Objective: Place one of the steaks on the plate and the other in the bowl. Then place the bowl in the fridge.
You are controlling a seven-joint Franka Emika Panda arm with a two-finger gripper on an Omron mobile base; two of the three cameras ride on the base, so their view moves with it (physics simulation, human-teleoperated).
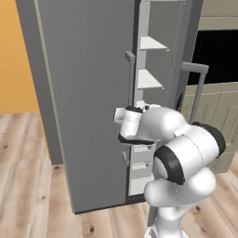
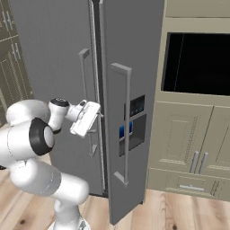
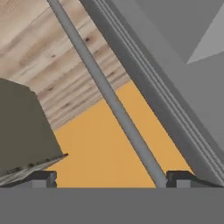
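While the steaks, plate and bowl lie outside what we can see, we judge the step in hand to be opening the fridge (image 1: 88, 93). Our gripper (image 3: 111, 177) sits at the left door's long vertical handle (image 3: 109, 98), jaws spread wide, the bar passing just inside one fingertip and not pinched. Beside that door the right door (image 2: 130, 112) stands ajar, white inner shelves (image 1: 151, 44) showing in the gap. Next, we reckon, the jaws must centre on the bar and close before pulling. Around the fridge: pale wood floor (image 1: 28, 186), orange wall (image 1: 14, 56), cream cabinets (image 2: 188, 143) beneath a dark wall oven (image 2: 197, 63).
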